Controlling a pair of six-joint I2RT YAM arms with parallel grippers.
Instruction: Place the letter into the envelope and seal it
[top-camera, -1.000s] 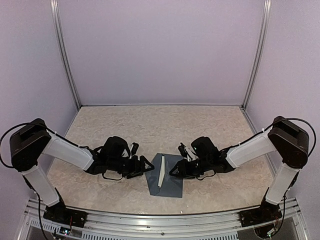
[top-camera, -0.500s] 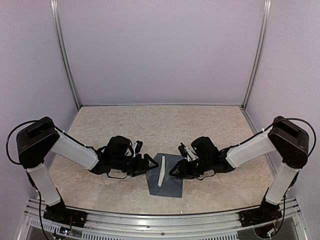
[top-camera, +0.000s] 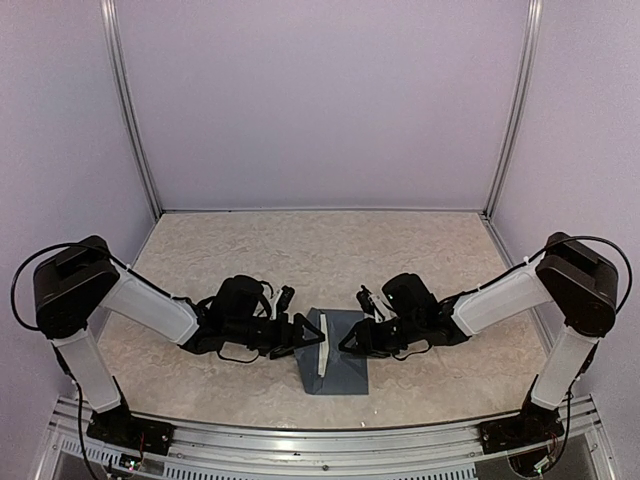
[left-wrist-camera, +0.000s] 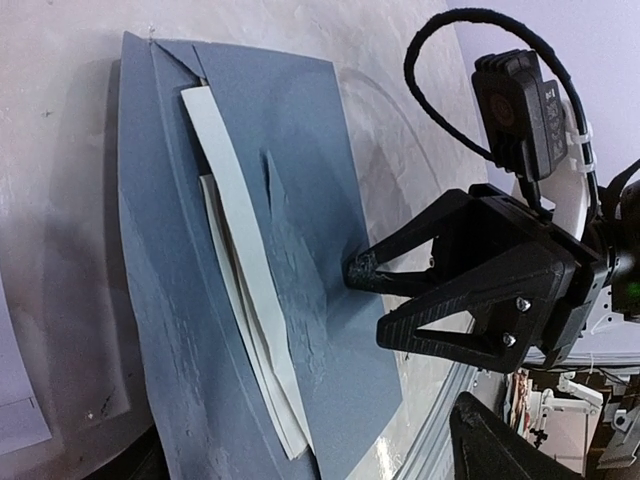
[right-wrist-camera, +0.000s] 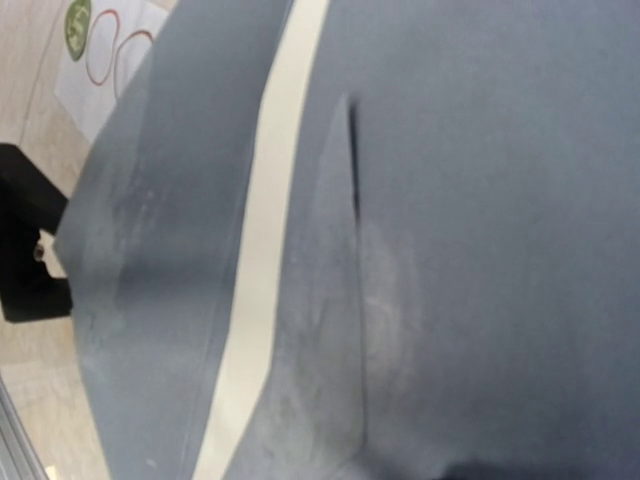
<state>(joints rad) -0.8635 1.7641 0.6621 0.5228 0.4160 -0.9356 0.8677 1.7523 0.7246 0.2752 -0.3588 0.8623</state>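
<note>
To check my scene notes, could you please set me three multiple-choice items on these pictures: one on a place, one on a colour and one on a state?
1. Where does the envelope lie?
A) between the left tool and the right tool
B) left of both tools
C) right of both tools

2. What colour is the envelope?
A) red
B) dark blue-grey
C) yellow

3. How does the white letter lie?
A) wholly apart from the envelope
B) partly tucked into the envelope
C) lifted in the air

Answers:
1 A: the top view shows it between both tools.
2 B: every view shows that colour.
3 B: the left wrist view shows only its edge beyond the envelope's paper.
</note>
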